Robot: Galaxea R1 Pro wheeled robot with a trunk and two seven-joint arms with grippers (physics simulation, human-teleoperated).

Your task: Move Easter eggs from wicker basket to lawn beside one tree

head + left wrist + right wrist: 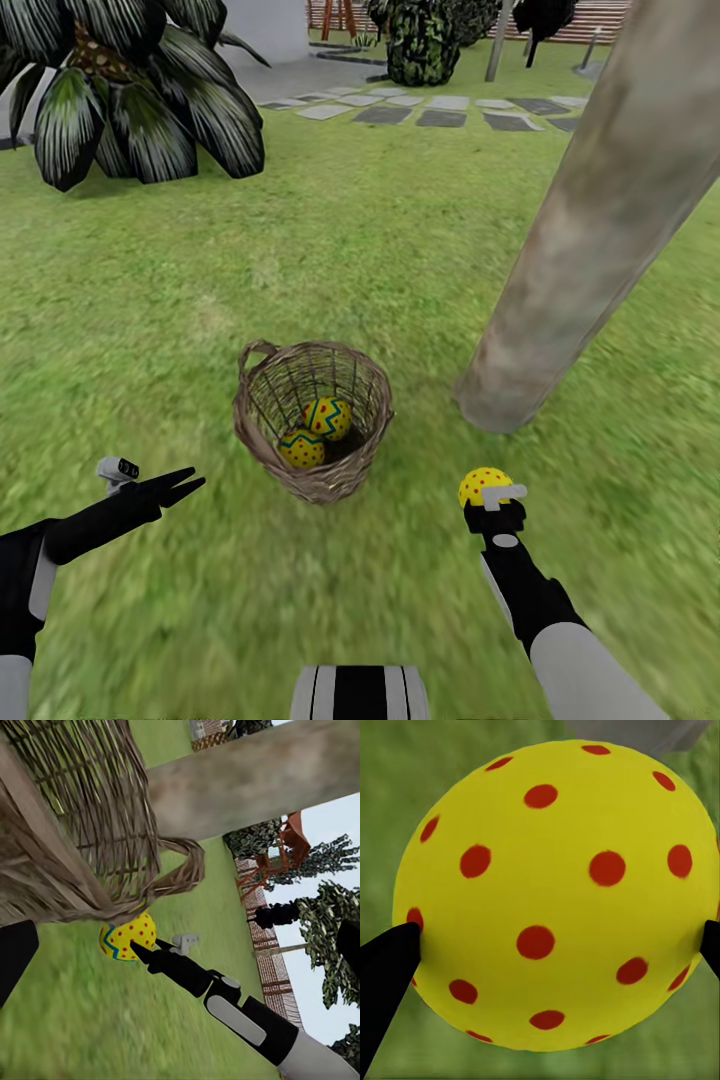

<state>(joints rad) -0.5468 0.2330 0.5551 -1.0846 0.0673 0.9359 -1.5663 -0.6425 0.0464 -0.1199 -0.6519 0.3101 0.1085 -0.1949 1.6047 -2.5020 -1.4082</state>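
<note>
Beside the tree [590, 230], right gripper [487, 492] is clamped on one egg [482, 485] over the lawn [380, 270]; left gripper [178, 488] open, empty. Two eggs [327, 417] remain in the wicker basket [262, 415]. Next, likely: lower near the trunk base, release.

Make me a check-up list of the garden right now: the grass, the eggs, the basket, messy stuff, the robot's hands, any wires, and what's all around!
Surface: lawn, green mottled grass.
Job's things: wicker basket stands upright on the grass with two Easter eggs inside, touching each other. The third egg is out, gripped above the grass near the base of the tree.
Clutter: nothing seen.
Grippers: right gripper shut on the third egg, fingertips pressing both sides. Left gripper empty, beside the basket, fingers wide apart.
Cables: nothing seen.
Surroundings: leafy palm, grey stepping stones, brown fence.
</note>
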